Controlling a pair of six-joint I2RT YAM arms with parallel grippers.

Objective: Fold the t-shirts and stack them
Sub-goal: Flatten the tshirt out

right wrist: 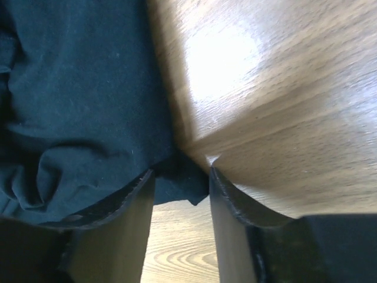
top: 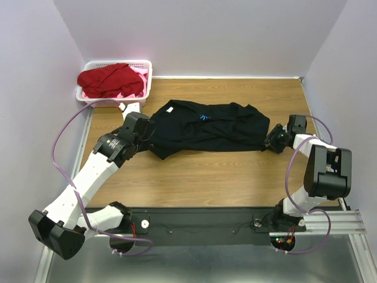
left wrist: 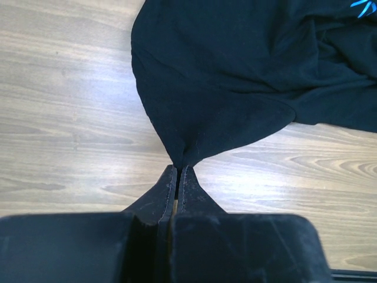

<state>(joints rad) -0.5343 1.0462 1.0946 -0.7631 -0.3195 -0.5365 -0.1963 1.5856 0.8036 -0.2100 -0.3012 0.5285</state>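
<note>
On the table, the black t-shirt lies loosely spread, judged mid-flattening before the first fold. At its left end the left gripper is clamped tight on a corner. At its right end the right gripper stands part open, hem between its jaws, unpinched; closing there comes next.

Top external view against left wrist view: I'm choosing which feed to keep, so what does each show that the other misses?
Only top external: the white slotted plastic basket holding a crumpled red shirt, and the right gripper at one end of the black t-shirt. Only left wrist: the left gripper pinched shut on that shirt's corner. Both: the shirt, its light-blue logo, the wooden table.
</note>
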